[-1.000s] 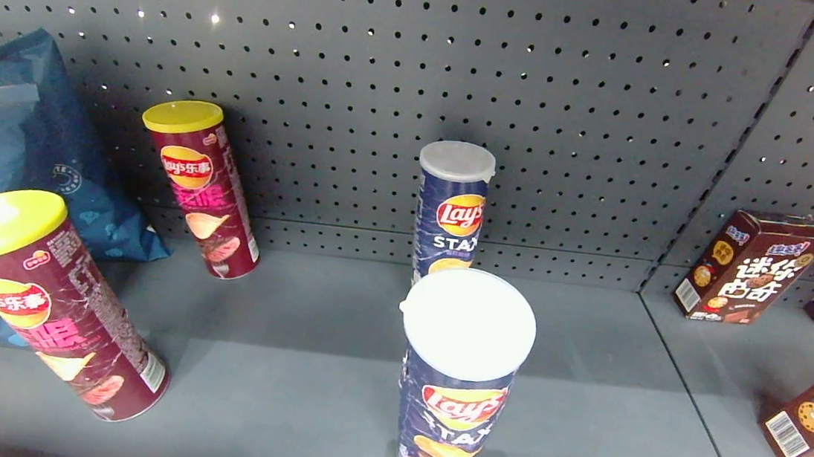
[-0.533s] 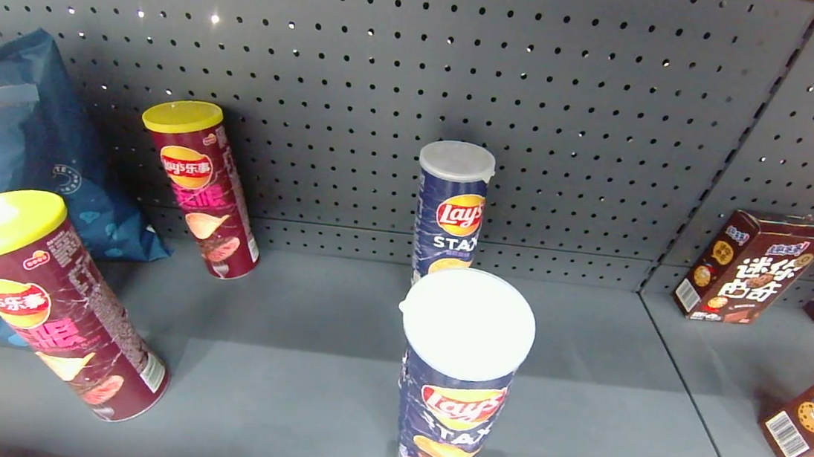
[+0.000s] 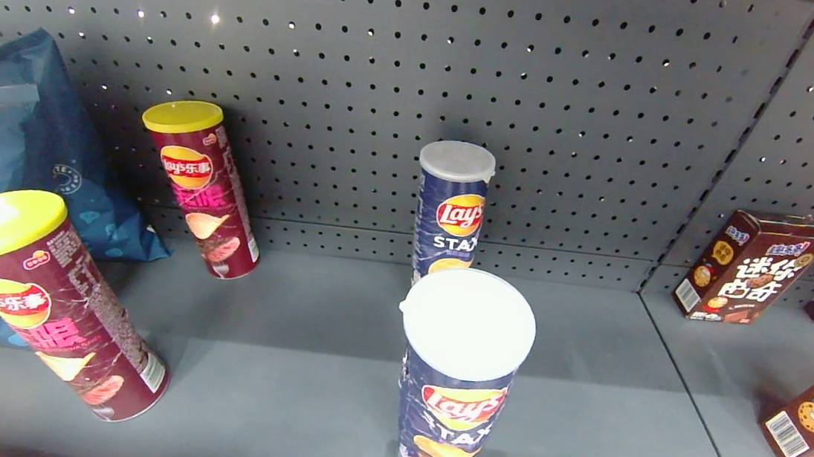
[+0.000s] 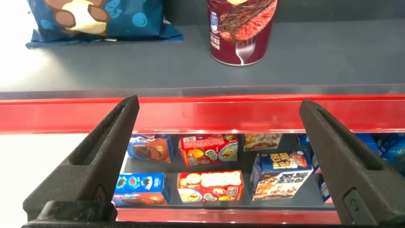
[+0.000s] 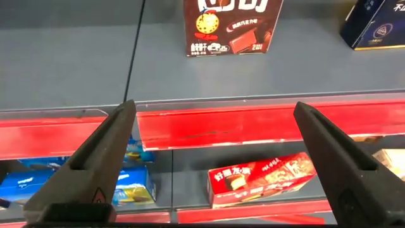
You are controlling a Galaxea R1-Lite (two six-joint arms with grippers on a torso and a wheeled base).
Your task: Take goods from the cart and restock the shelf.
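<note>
Nothing has moved on the shelf. The near blue can stands just as before. The left claw and right claw are spread wide, holding nothing.

Before me a matt grey metal shelf — glossy printed cans with smooth plastic lids, glossy cardboard boxes far right.
</note>
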